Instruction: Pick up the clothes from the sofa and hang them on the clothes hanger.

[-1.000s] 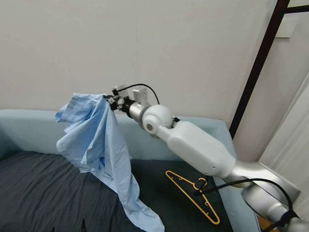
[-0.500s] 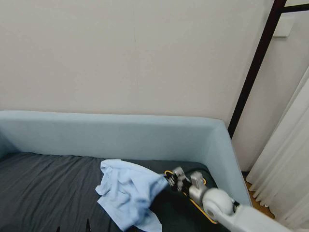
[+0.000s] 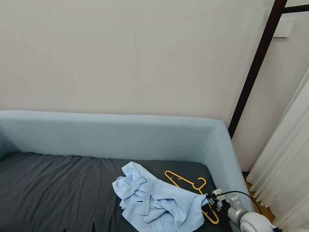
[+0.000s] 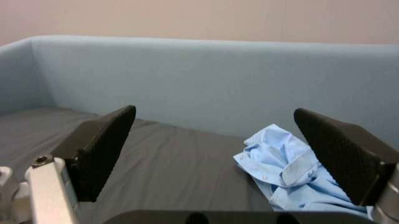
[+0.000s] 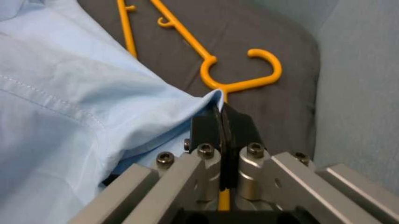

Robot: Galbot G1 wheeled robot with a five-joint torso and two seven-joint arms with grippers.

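A light blue shirt [image 3: 157,205] lies crumpled on the dark grey sofa seat [image 3: 53,188], partly over a yellow hanger [image 3: 187,184]. My right gripper [image 3: 211,198] is low at the seat's right end, shut on the shirt's edge. In the right wrist view its fingers [image 5: 219,112] pinch a fold of the shirt [image 5: 74,107] just short of the hanger's hook [image 5: 252,77]. My left gripper [image 4: 215,112] hangs open above the seat, facing the sofa back, with the shirt [image 4: 293,170] off to one side and nothing between its fingers.
The sofa's pale blue back [image 3: 111,135] and right arm [image 3: 227,159] wall in the seat. A dark upright post [image 3: 253,72] stands at the right against the wall, with a white curtain [image 3: 289,174] beside it. The seat's left half is bare.
My right arm has swung from high above the sofa back down to the seat's right end. The shirt, which hung in the air, now lies bunched on the seat by the hanger.
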